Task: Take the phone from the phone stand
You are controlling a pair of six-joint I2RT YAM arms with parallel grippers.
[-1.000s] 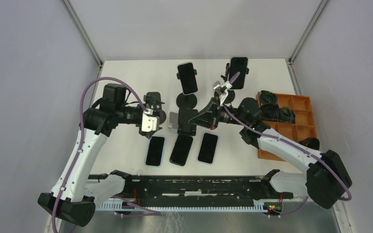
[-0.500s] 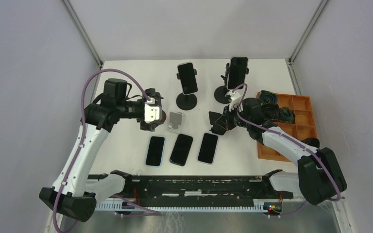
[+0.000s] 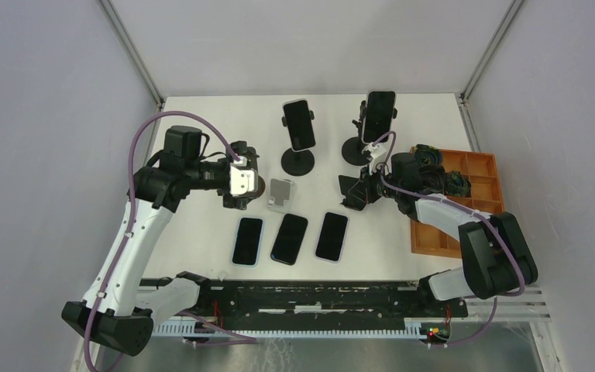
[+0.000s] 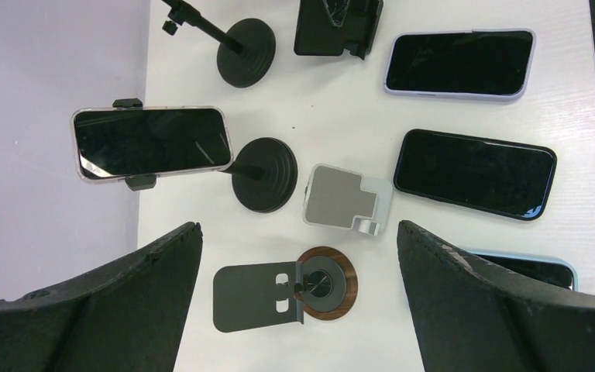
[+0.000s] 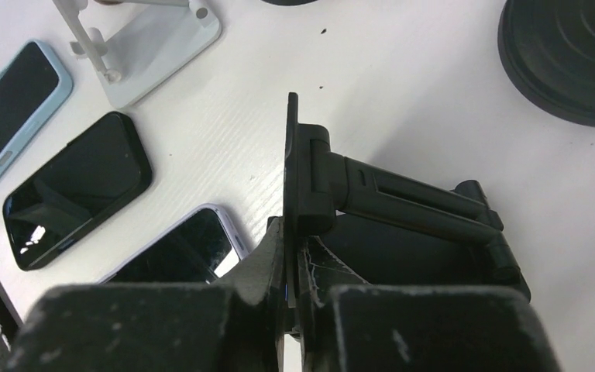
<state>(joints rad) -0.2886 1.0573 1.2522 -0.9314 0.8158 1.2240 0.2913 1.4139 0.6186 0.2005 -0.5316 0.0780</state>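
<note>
Judged step: between removals. The right tool (image 5: 288,249) is pressed together on the plate of an empty black stand (image 5: 403,203) right of the centre of the desk (image 3: 201,132), and the left tool (image 4: 298,226) is spread, empty, over the left half. Two phones are not yet removed, the mid phone (image 3: 298,124) and the right phone (image 3: 380,115), each clamped on a pole stand (image 3: 297,161) by the far edge; the right phone is near the right tool on its far side, and the mid phone is apart from the left tool, farther and to its right. The next move calls for releasing the black stand, then taking a phone by its free edges and drawing it clear of the clamp.
</note>
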